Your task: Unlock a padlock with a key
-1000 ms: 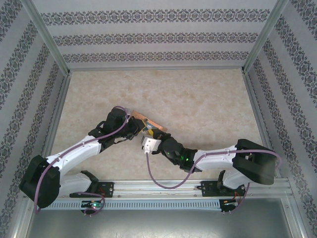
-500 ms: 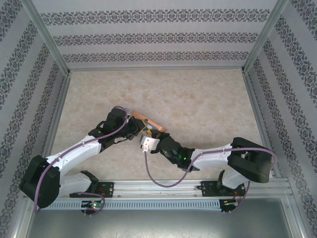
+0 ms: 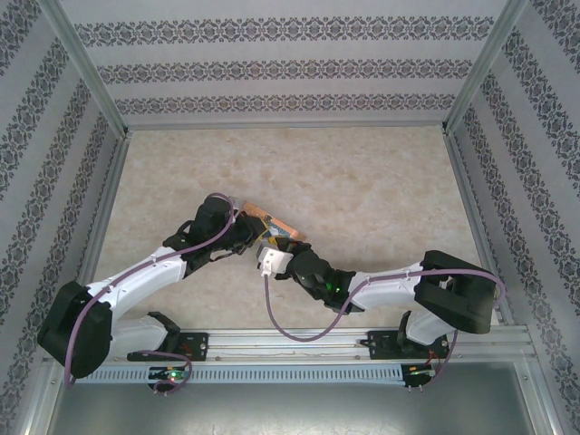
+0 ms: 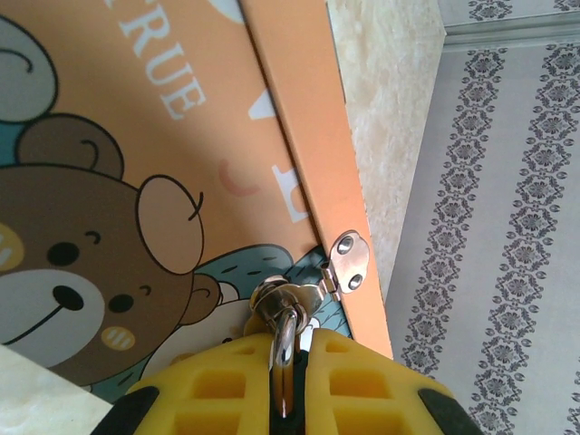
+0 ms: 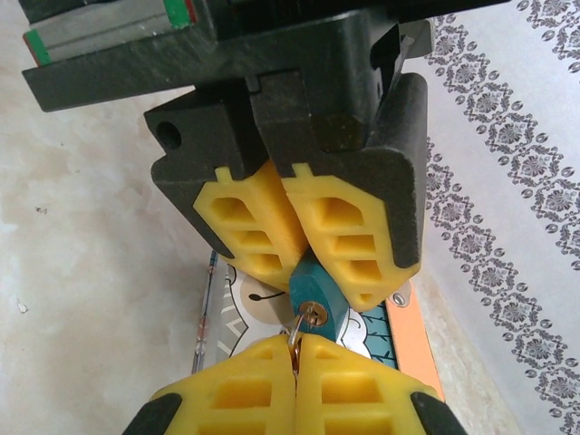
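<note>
Small blue-teal padlock with silvery shackle [image 5: 317,304]: top of body buried between yellow ribbed pads of left gripper [image 5: 304,265]. From left wrist, shackle loop [image 4: 284,337] vanishes into slit between fingers. Metal key [image 5: 298,330] at padlock's keyhole: thin sliver visible, rest swallowed by pressed-together pads of right gripper [image 5: 294,355]. Orange cardboard box with cartoon bear [image 4: 172,127], behind padlock: cropped at top and left edges, lettering cut off. Overhead, box mostly under both wrists, print too small to read.

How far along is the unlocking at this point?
Done: the left gripper is shut on the padlock, steadying it. In hand: the right gripper is pinched shut at the keyhole, apparently on the key, mostly hidden. Left: turning it and freeing the shackle, which looks closed through the hasp on the orange box.
</note>
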